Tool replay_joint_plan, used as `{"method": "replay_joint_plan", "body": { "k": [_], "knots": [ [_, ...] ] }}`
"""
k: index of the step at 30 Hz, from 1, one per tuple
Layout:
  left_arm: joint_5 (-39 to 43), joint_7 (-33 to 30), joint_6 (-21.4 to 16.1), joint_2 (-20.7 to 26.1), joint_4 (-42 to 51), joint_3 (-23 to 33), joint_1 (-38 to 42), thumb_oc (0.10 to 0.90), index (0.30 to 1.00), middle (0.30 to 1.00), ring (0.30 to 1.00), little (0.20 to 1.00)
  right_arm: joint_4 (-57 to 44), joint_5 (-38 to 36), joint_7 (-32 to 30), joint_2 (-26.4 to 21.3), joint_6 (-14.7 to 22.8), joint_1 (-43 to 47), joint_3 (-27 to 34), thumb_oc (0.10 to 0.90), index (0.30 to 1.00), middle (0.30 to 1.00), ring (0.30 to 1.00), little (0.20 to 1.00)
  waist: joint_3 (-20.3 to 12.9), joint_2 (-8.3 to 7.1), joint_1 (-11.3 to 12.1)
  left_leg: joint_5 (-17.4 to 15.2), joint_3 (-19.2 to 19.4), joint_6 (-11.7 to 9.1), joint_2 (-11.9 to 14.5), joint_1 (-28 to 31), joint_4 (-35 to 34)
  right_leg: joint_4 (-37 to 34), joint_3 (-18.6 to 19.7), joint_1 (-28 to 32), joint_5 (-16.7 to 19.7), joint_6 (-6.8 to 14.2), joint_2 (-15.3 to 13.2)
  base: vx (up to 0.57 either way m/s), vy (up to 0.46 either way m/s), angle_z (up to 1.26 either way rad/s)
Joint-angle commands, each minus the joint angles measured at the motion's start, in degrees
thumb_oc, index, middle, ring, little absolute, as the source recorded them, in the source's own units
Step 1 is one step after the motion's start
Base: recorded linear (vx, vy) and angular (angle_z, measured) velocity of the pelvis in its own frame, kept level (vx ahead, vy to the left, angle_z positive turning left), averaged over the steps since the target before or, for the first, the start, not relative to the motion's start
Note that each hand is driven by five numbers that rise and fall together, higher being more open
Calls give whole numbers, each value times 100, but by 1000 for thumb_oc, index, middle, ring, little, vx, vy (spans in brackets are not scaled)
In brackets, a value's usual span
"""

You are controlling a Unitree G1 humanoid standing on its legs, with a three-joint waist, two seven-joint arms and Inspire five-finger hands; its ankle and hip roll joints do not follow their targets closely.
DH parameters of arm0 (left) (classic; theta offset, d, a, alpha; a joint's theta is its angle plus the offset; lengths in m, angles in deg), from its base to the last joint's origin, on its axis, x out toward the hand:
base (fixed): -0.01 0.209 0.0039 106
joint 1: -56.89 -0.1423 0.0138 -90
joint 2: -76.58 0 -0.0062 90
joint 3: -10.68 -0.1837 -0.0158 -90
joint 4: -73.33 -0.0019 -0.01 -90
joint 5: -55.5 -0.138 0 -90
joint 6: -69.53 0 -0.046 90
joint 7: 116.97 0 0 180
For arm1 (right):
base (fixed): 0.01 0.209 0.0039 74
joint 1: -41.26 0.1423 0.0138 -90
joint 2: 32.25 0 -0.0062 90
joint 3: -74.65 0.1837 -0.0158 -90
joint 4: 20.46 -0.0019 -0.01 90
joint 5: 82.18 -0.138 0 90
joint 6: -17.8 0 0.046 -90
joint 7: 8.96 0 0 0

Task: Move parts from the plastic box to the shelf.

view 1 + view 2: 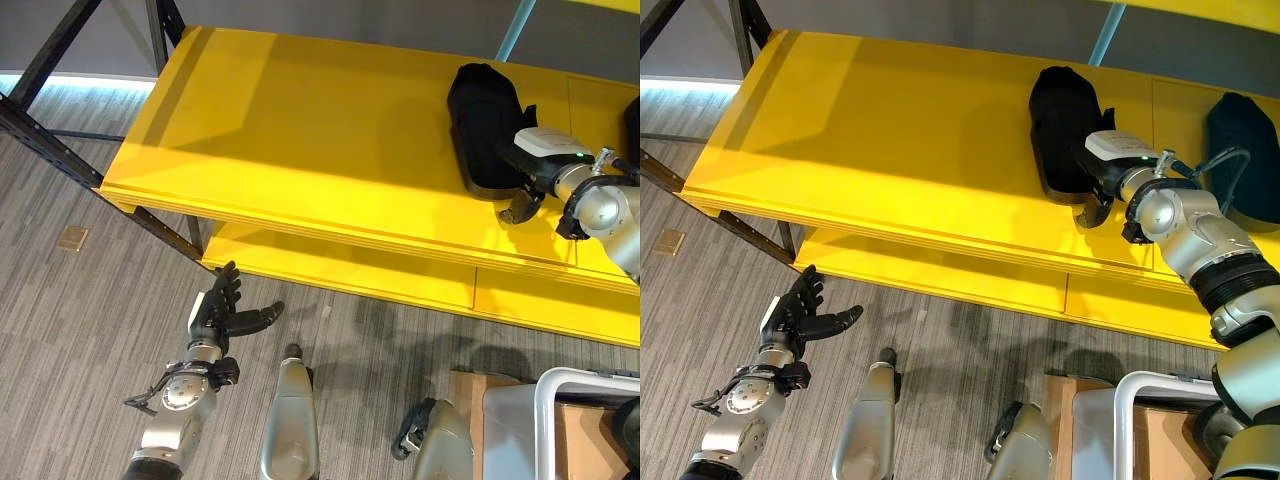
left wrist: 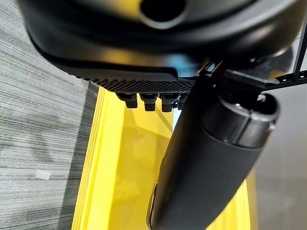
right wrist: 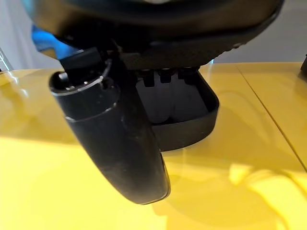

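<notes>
No text, label, number or sign can be read on the shelf (image 1: 300, 130), the black part (image 1: 485, 125) or the box (image 1: 590, 420).

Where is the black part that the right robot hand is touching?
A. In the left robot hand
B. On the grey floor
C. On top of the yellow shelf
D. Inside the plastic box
C. The black part lies on the yellow shelf, with the right robot hand at its near end.
</notes>
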Motion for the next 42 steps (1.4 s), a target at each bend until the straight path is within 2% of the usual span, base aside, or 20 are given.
{"method": "replay_joint_plan", "body": {
  "k": [1,11,12,13,14,18,19,42],
  "knots": [
    [92,-58,-632,360,541,257,369,900,1000,1000,1000,1000,-68,-222,-341,98,41,394,738,900,1000,1000,1000,1000,-114,-111,144,-1013,-355,246,158,-21,716,-425,42,434,188,-108,105,0,0,0],
    [51,14,-575,396,605,100,468,900,1000,1000,1000,1000,-193,-416,-299,372,33,229,877,900,1000,1000,1000,1000,-110,-124,172,-1014,-388,276,131,-21,735,-518,-8,529,248,-87,94,-13,9,2],
    [50,12,-578,407,612,101,479,900,1000,1000,1000,1000,-207,-434,-301,366,34,207,899,900,1000,1000,1000,1000,-108,-125,169,-861,-387,310,109,-68,670,-575,-40,485,385,-129,85,-80,27,3],
    [41,18,-576,421,624,96,484,900,1000,1000,1000,1000,-226,-430,-291,376,31,172,907,900,1000,1000,1000,1000,-108,-133,172,-864,-385,311,106,-68,675,-586,-46,498,393,-128,88,0,0,0],
    [38,24,-567,431,612,91,490,900,1000,1000,1000,1000,-215,-426,-277,414,25,166,890,900,1000,1000,1000,1000,-107,-138,183,-1036,-387,282,126,-16,759,-531,-15,554,259,-79,100,65,-4,4],
    [27,36,-563,434,632,59,516,900,1000,1000,1000,1000,-144,-415,-266,487,20,117,873,900,1000,1000,1000,1000,-121,-150,197,-1043,-395,294,118,-43,777,-582,-37,588,294,-55,91,-1,10,2],
    [27,37,-563,435,637,56,524,900,1000,1000,1000,1000,-143,-413,-268,480,20,118,881,900,1000,1000,1000,1000,-118,-144,194,-887,-397,325,96,-98,716,-634,-68,537,423,-99,82,-68,32,3],
    [-1,34,-520,449,618,-10,596,900,1000,1000,1000,1000,-39,-483,-283,644,-41,-74,1074,900,1000,1000,1000,1000,-164,-213,185,-975,-440,391,79,-178,834,-784,-127,635,504,-35,123,-2,7,1]
  ]
}}
